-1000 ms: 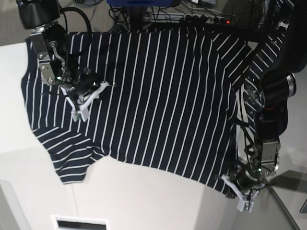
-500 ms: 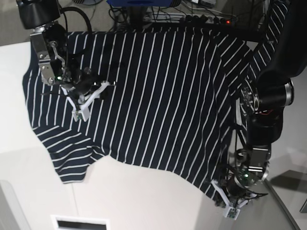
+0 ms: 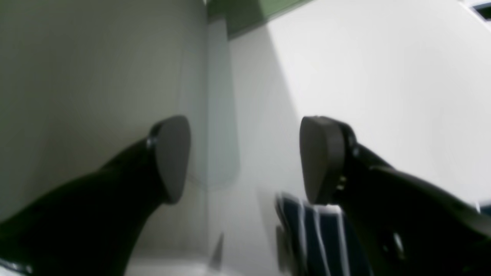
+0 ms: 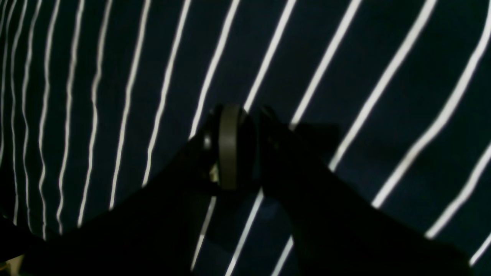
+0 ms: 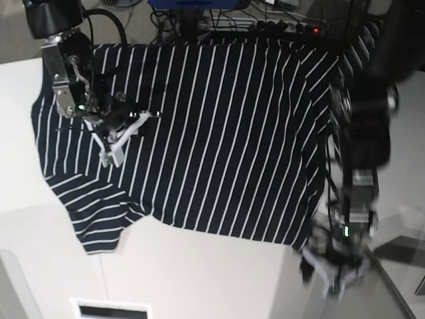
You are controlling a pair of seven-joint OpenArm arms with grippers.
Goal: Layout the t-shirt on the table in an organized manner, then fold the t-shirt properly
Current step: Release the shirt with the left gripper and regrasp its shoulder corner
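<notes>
The dark striped t-shirt lies spread on the white table, one sleeve at the front left. My right gripper rests on the shirt's left part. In the right wrist view the right gripper is slightly open with its tips against the cloth, and no pinched fold shows. My left gripper is blurred, just past the shirt's front right corner. In the left wrist view the left gripper is open and empty over the table, the striped corner below its right pad.
Cables and a power strip lie behind the table. A white slotted box sits at the front left edge. The table's curved edge runs close to the left gripper. The shirt's far right sleeve lies by the left arm.
The left gripper dragged the front right hem corner leftward, then opened and drew away; the corner now lies flat further back. The right gripper has stayed in place.
</notes>
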